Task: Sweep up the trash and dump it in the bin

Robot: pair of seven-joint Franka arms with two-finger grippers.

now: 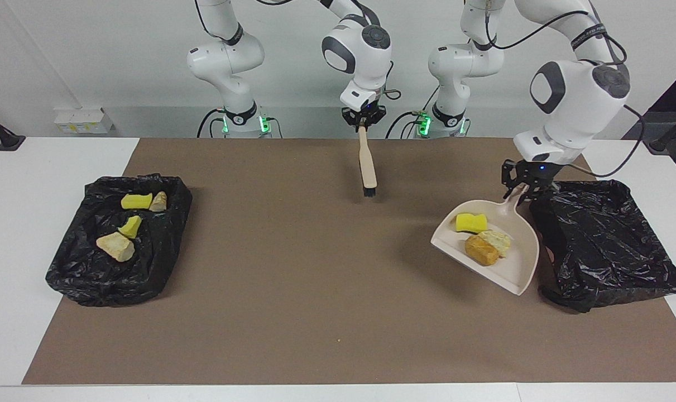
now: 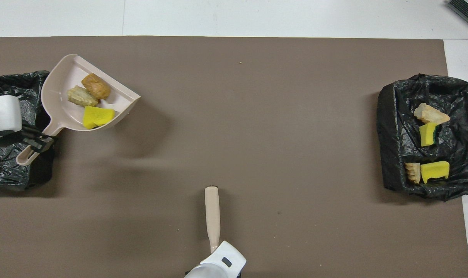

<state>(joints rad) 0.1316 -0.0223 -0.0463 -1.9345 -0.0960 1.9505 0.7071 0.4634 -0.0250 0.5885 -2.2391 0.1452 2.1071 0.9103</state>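
My left gripper (image 1: pixel 525 187) is shut on the handle of the beige dustpan (image 1: pixel 511 268), which hangs tilted above the mat right beside the black-lined bin (image 1: pixel 605 240) at the left arm's end. In the dustpan (image 2: pixel 60 104) lie three pieces of trash: a yellow chunk (image 1: pixel 471 223), an orange-brown nugget (image 1: pixel 481 250) and a pale beige lump (image 1: pixel 497 240). The handle end sits over the bin's (image 2: pixel 5 170) edge. My right gripper (image 1: pixel 363 124) is shut on the beige brush (image 1: pixel 367 164), which hangs bristles down over the mat's edge by the robots.
A second black-lined bin (image 1: pixel 120 268) at the right arm's end holds several yellow and beige scraps (image 2: pixel 434 170). The brown mat (image 1: pixel 293 279) covers most of the white table. A tiny crumb (image 1: pixel 338 341) lies on the mat far from the robots.
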